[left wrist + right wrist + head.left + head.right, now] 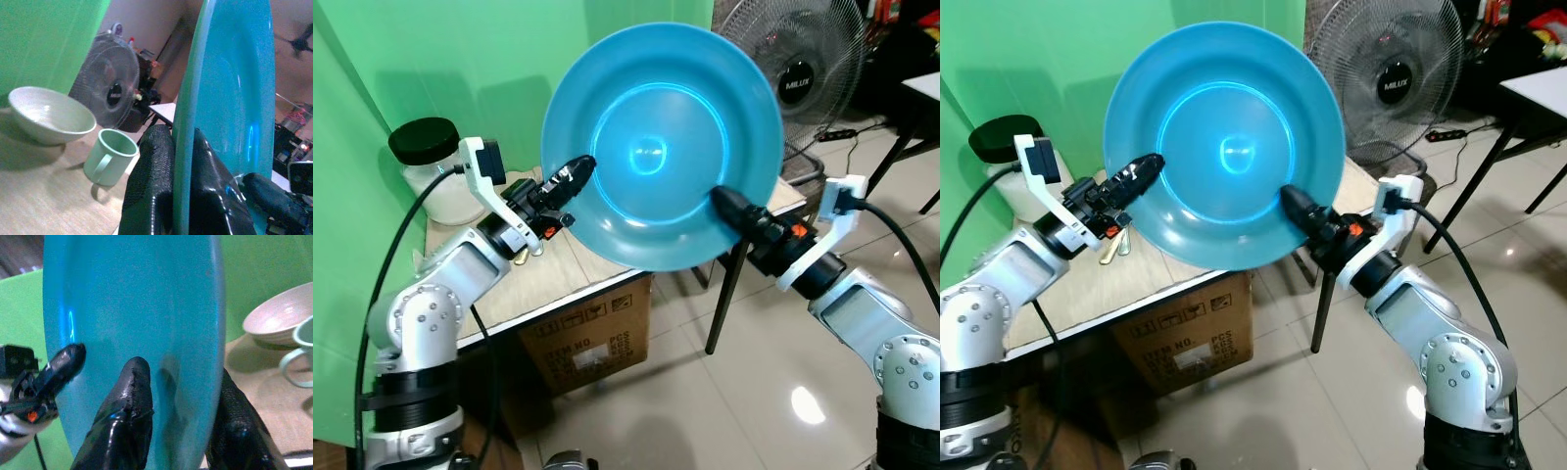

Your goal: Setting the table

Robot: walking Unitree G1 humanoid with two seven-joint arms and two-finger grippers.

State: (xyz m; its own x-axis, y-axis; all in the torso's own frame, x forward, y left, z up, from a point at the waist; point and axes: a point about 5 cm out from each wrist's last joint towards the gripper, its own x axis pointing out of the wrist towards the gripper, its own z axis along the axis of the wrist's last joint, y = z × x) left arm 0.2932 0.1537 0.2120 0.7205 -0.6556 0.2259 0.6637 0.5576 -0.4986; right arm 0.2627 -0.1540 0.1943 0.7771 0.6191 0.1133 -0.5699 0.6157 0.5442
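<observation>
1. Above the wooden table (pixel 570 266), the blue plate (pixel 661 147) was held up in the air, tilted so that its hollow face looked toward the robot's head.
2. The left gripper (pixel 578 174) pinched the plate's rim on the side nearer the black-lidded jar (pixel 429 157); in the left wrist view its two black fingers (pixel 151 186) were pressed on both faces of the rim.
3. The right gripper (pixel 728 204) pinched the lower edge on the side nearer the fan (pixel 800 61), one finger on each face, as the right wrist view showed.
4. The plate seemed stiff and rather light, probably plastic, with a glossy surface that could slip between the pads; I judge the rim the best place to hold.
5. It looked round and bright blue, with a wide sloping rim and a small ring in the middle.
6. On the table, behind the plate, a white bowl (pixel 49 113) and a pale green mug (pixel 108 156) stood near each other.
</observation>
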